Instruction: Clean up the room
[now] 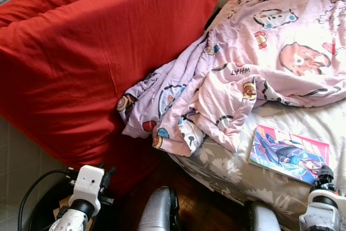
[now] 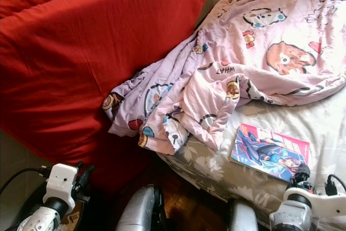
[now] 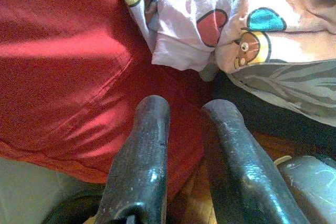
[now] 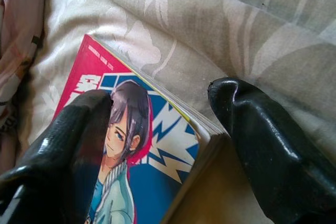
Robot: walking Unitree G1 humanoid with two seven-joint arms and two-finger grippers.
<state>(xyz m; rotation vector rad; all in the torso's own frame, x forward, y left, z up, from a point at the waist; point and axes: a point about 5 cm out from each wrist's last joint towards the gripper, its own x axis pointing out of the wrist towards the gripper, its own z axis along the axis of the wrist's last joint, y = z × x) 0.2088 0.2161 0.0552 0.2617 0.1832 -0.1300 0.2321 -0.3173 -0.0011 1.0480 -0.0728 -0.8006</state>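
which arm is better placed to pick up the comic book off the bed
Right. The right gripper is open with its fingers either side of the comic book's corner on the bed. The left gripper is down by the red cover, away from the book.

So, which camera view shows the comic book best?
The left eye view: the whole comic book lies flat on the floral bed sheet, near its edge. The right eye view shows the same. The right wrist view gives just one corner between the open right tool.
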